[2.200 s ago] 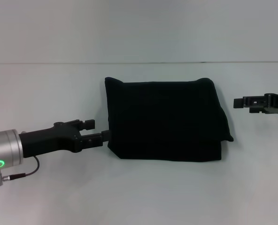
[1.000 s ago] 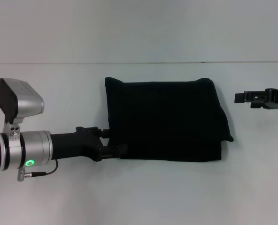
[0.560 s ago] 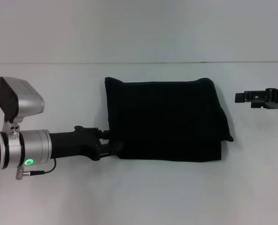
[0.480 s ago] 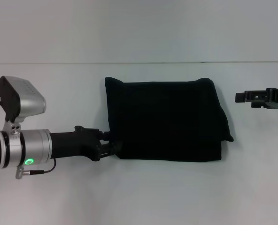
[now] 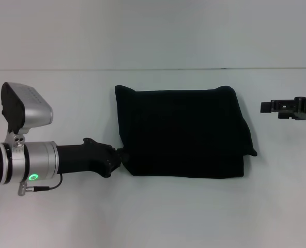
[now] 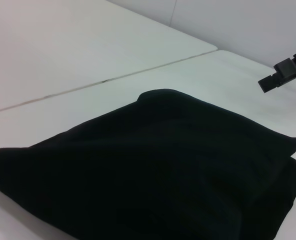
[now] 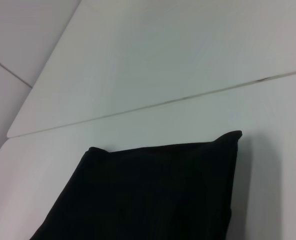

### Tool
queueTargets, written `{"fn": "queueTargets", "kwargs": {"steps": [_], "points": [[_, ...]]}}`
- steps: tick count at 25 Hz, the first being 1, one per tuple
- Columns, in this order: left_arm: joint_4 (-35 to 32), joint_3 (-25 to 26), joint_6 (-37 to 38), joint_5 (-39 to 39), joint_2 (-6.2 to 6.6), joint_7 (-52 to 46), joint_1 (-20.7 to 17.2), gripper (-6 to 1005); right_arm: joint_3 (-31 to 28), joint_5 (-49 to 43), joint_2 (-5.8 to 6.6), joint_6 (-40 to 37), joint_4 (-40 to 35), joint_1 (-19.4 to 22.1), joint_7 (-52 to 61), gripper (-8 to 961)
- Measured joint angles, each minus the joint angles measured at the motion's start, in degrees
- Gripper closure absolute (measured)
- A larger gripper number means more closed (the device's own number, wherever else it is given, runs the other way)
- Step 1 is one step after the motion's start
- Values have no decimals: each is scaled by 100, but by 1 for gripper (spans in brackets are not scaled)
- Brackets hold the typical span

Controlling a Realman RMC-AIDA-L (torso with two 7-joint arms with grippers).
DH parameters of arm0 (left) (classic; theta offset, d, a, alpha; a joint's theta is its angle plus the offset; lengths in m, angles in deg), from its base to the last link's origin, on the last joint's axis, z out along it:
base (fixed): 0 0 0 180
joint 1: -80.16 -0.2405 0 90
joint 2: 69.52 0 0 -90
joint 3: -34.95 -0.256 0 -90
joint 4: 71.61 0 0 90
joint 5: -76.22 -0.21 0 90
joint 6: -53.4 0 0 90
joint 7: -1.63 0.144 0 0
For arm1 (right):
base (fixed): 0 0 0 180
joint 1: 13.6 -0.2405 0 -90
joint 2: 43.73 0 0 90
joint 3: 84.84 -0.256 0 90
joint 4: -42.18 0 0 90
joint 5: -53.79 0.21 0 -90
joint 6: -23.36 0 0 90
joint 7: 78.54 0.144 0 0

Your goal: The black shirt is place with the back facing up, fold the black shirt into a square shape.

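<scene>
Black shirt (image 5: 181,132), seemingly wider sideways.

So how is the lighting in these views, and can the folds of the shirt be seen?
Head view: even, soft light; the black shirt reads as a nearly flat dark mass, with a faint shadow beneath. Left wrist view: only weak creases show. Right wrist view: no glare on the table.

Black shirt (image 5: 181,132) on white table (image 5: 153,212)

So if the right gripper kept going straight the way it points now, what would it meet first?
Probably the black shirt: the right gripper points toward the shirt's right edge with only bare table between. Its height above the table is unclear, so it might pass over.
</scene>
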Motion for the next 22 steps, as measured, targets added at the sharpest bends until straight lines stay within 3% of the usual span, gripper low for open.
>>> {"fn": "queueTargets", "kwargs": {"steps": [2,22], "points": [[-2,-2,5,0,4,1,1,948,-1,0,5,0,0,0,3,122],[-160,34,316,-61,28,182,-113,965,-1,0,20,1,36,26,-41,127]]}}
